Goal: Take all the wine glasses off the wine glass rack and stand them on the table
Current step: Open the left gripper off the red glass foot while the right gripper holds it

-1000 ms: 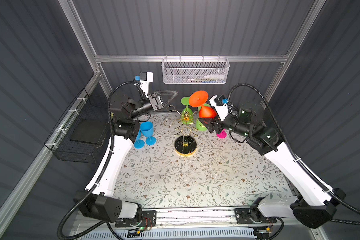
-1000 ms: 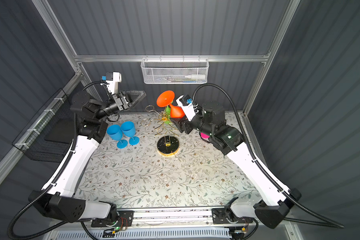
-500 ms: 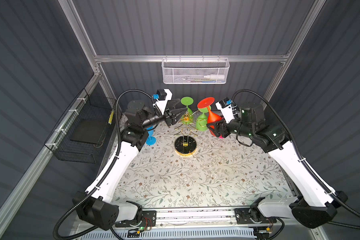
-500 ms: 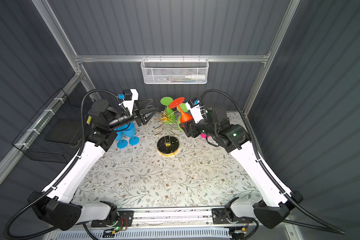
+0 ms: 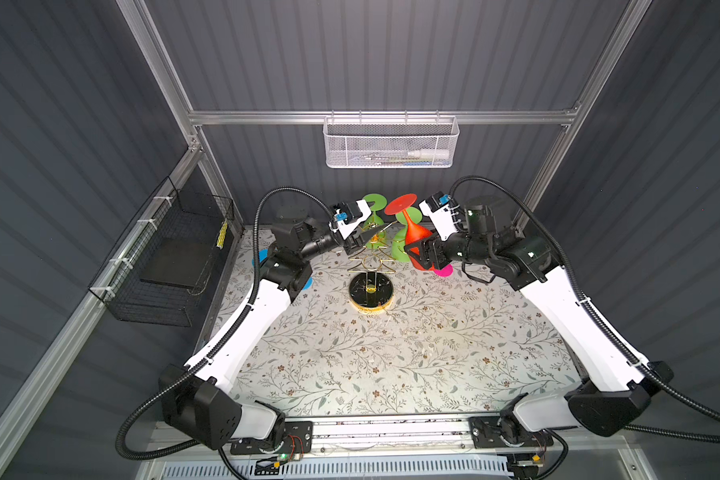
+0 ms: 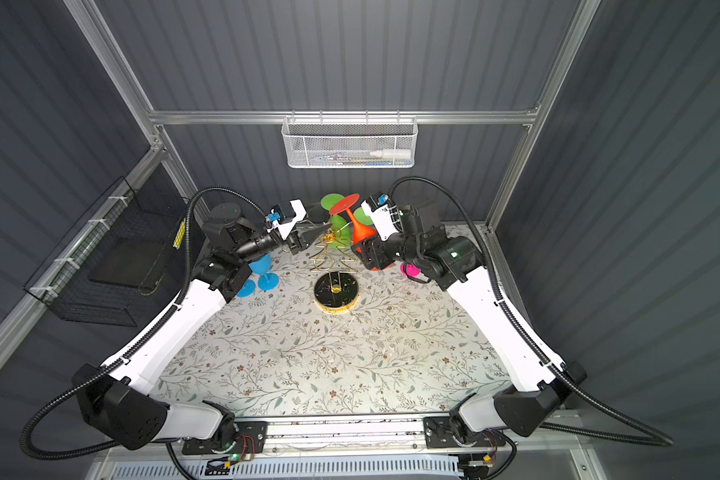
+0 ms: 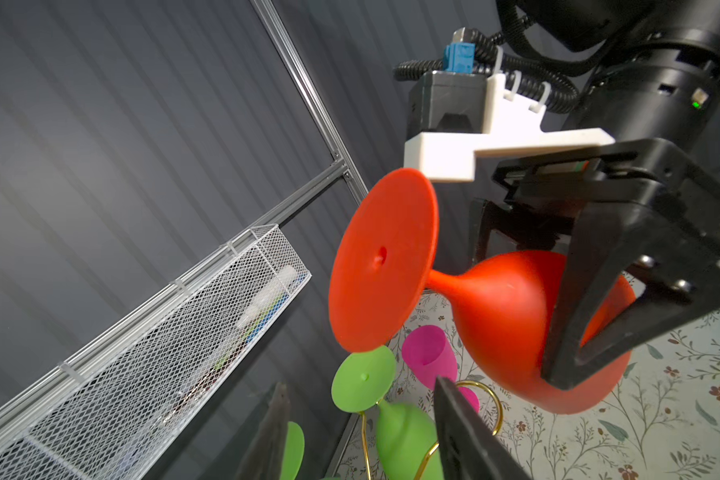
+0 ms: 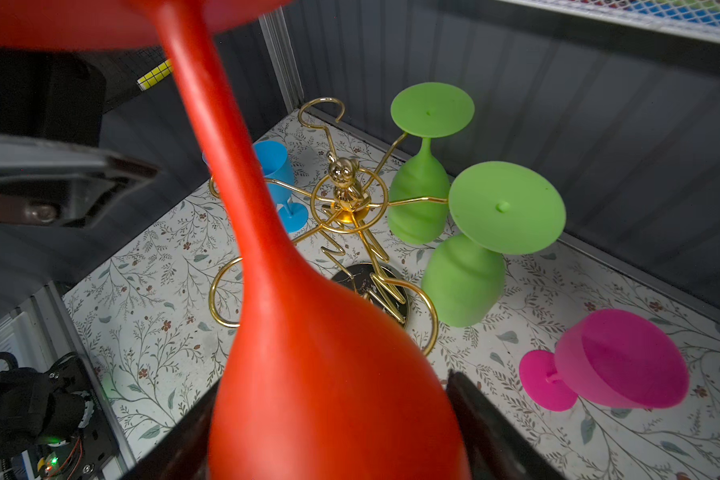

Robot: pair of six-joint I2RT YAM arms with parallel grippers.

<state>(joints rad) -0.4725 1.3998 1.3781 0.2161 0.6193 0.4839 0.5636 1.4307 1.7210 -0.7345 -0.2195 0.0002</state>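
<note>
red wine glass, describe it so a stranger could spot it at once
Find the gold wine glass rack at the back of the table. Just right of it, the right tool grips the red wine glass by its bowl, foot up. It is the only red one; the green glasses hang from the rack.

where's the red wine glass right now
In both top views the red wine glass is at the back centre, foot up, its bowl clamped in the right gripper, just right of the wine glass rack beside the green glasses.
</note>
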